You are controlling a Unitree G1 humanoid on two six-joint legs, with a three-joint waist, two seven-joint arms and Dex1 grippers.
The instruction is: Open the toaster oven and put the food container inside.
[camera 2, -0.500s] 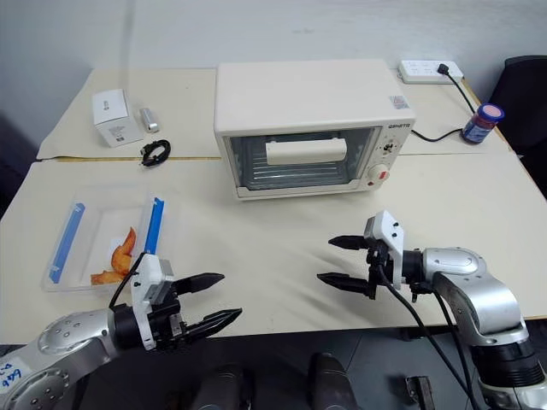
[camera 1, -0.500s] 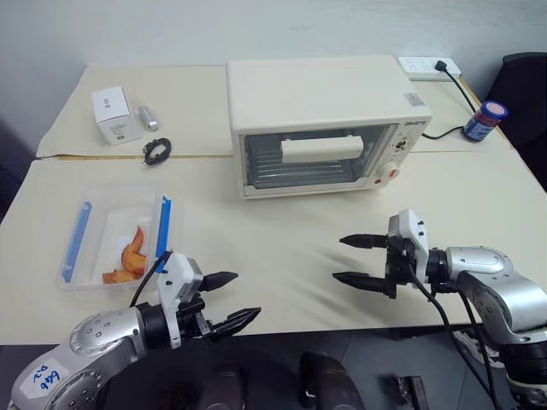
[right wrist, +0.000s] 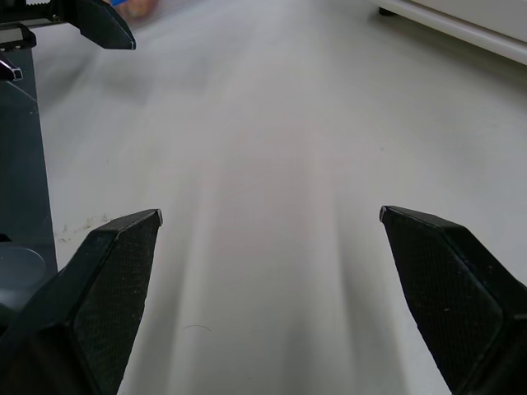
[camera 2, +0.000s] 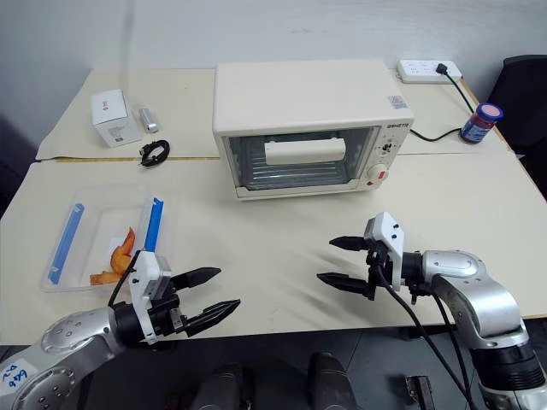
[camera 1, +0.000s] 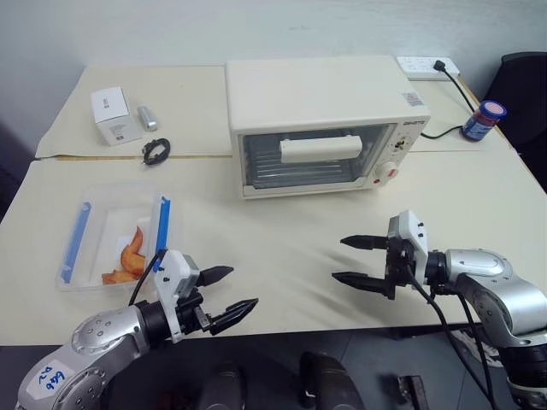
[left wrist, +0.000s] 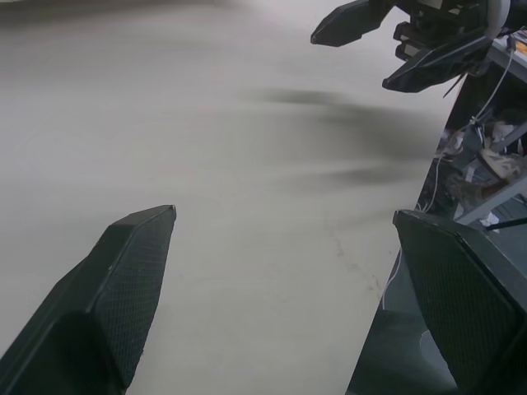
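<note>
While both the left gripper (camera 1: 229, 290) and the right gripper (camera 1: 353, 260) are hovering spread and empty near the table's near edge, the toaster oven (camera 1: 320, 124) is sitting closed at centre far; the food container (camera 1: 115, 235) is lying near left. Door-opening is pending: the handle (camera 1: 320, 148) needs pulling down first.

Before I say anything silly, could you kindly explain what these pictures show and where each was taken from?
It is a two-armed humanoid robot. Two pictures come from cameras in its head, looking down over a cream table; the other two come from cameras on its wrists, looking along the black fingers. The left gripper and the right gripper are both open and hold nothing. On the table stand a toaster oven with its door closed, a clear food container with blue clips, a small white box, a coiled cable, a power strip and a blue-lidded jar.
</note>
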